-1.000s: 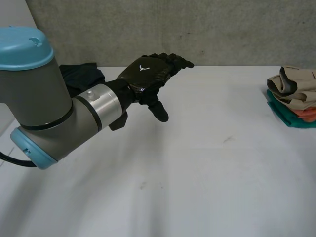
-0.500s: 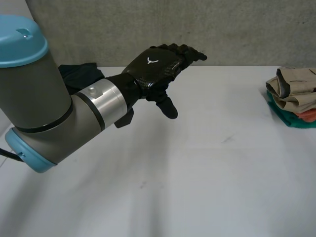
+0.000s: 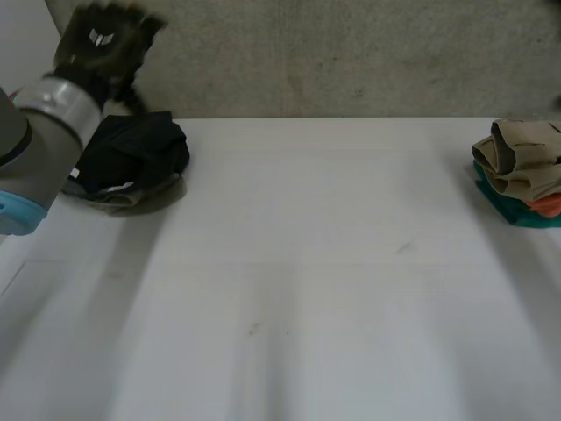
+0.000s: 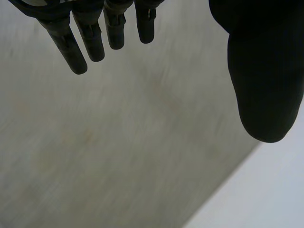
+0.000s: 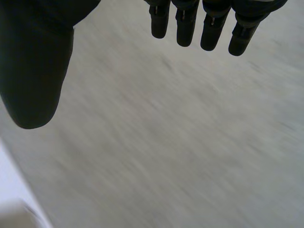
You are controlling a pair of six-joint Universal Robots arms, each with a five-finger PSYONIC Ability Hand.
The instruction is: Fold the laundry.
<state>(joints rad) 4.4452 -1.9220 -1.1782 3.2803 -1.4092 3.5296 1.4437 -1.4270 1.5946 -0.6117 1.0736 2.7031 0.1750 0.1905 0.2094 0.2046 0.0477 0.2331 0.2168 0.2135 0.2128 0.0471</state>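
A crumpled black garment (image 3: 131,158) lies in a heap at the table's far left. My left hand (image 3: 98,44) is raised above and behind it, against the wall. Its fingers (image 4: 78,42) are straight and spread, the thumb (image 4: 263,71) apart, and it holds nothing. At the far right edge sits a stack of folded laundry (image 3: 521,171), beige on top, orange and teal below. My right hand's fingers (image 5: 204,23) are straight, its thumb (image 5: 35,71) wide apart, nothing between them, with the grey wall beyond.
The white table (image 3: 316,289) stretches bare between the black heap and the folded stack. A grey concrete wall (image 3: 351,53) runs along the table's far edge.
My left arm has swung from the table's middle back to the far left and lifted, uncovering the black garment. The hand stayed open.
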